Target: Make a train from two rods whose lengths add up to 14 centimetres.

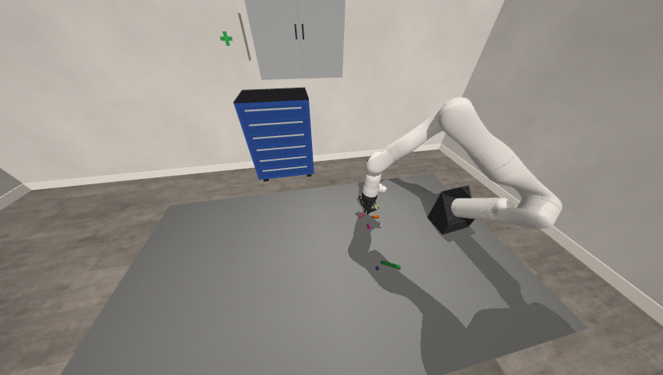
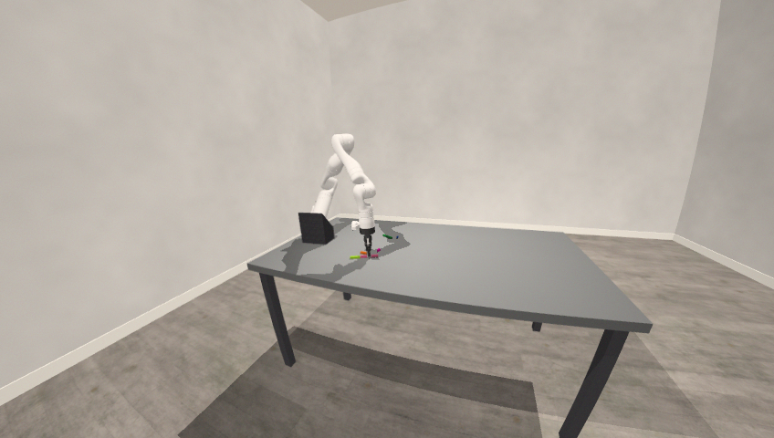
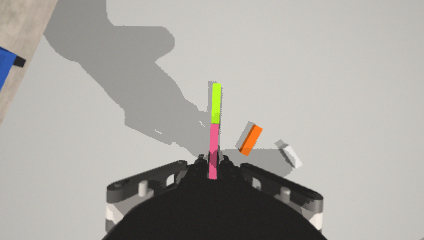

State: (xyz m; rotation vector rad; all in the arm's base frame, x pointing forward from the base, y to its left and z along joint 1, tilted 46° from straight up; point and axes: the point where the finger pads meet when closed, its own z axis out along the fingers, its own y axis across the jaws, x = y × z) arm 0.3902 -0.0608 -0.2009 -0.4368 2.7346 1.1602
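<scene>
Pink rod (image 3: 214, 145) being gripped about its middle by gripper (image 3: 213, 169), lying flat on table (image 3: 350, 60); lime rod (image 3: 216, 103) butted end-to-end beyond it, orange rod (image 3: 250, 139) lying right of pink.

A workshop or lab room is indicated. A blue drawer cabinet (image 1: 273, 134) of the tool-chest kind, with a black top and six metal pull bars, is set against a plain off-white wall. Above it a grey two-door wall cupboard (image 1: 297, 39) is mounted, and beside that a green cross sign (image 1: 226, 38) is fixed. A white robot arm (image 1: 492, 158) is mounted on a large grey counter (image 2: 488, 282) with dark legs, over a grey wood-look floor (image 2: 135, 380).
</scene>
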